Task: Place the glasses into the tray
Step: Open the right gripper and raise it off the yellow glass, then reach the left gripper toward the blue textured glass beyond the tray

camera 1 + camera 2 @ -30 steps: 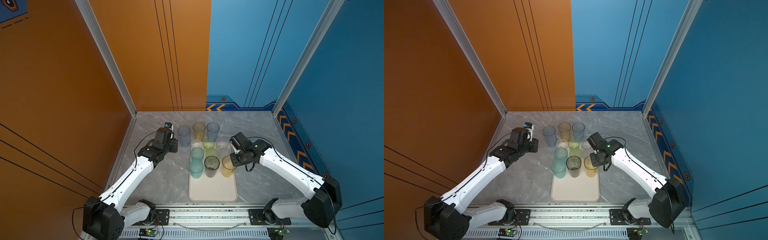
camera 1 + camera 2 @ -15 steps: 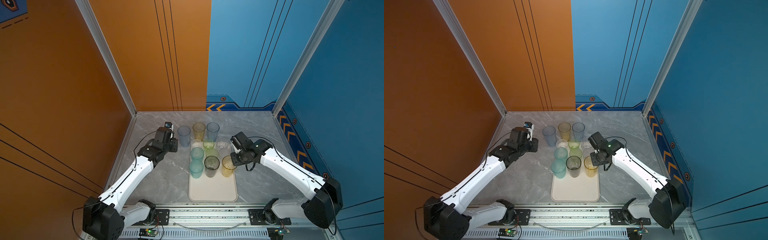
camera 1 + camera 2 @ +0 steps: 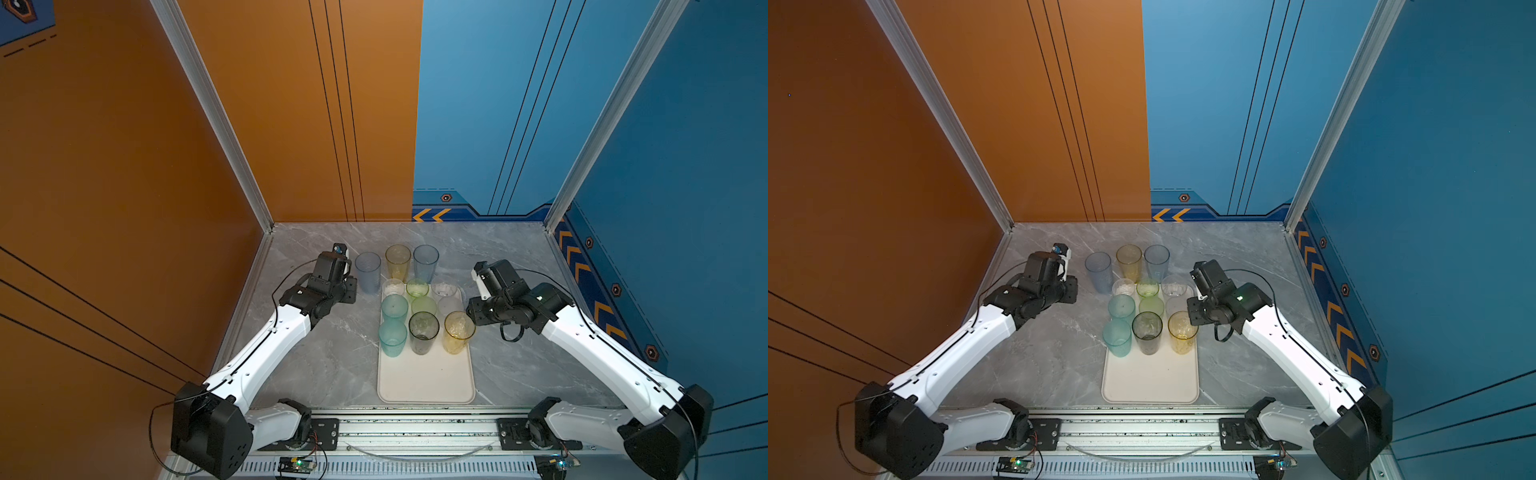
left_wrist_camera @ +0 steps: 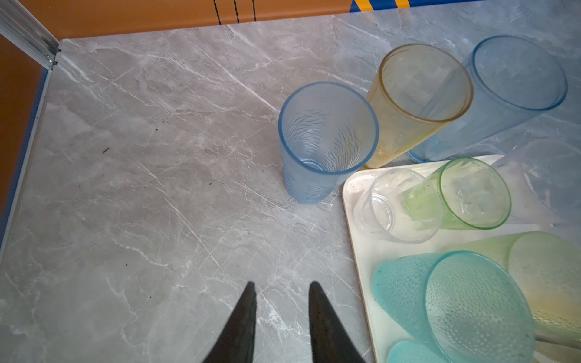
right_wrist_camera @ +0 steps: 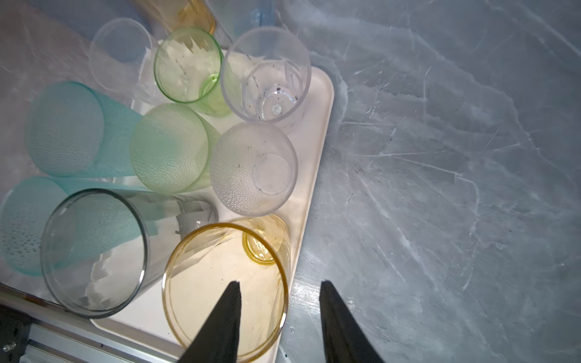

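- surface (image 3: 328,357): grey marble that carries everything. Both arms reach in from 6 o'clock.
- tray (image 3: 426,386): centred, long axis running 12 to 6. Nine glasses (image 3: 423,309) are packed in three rows at its 12 o'clock end. The 6 o'clock half is bare, so I judge there's room for the rest.
- not yet in: pale blue tumbler (image 3: 368,272), amber tumbler (image 3: 397,262) and blue tumbler (image 3: 426,262). They stand upright in a row on the surface, just past the tray's 12 o'clock edge.
- yellow tumbler (image 5: 195,276): upright on the tray at the 3 o'clock rim, beside the smoky grey tumbler (image 5: 94,251).
- right fingers (image 5: 220,330): apart, lifted clear above the yellow tumbler's rim, not clamped. A rim pinch probably suits this spot because the neighbours block a side grab.
- left fingers (image 4: 239,330): apart by a narrow gap and empty, over bare surface at the tray's 10 o'clock. They point toward the pale blue tumbler, the nearest one, so it's the likely next pick.
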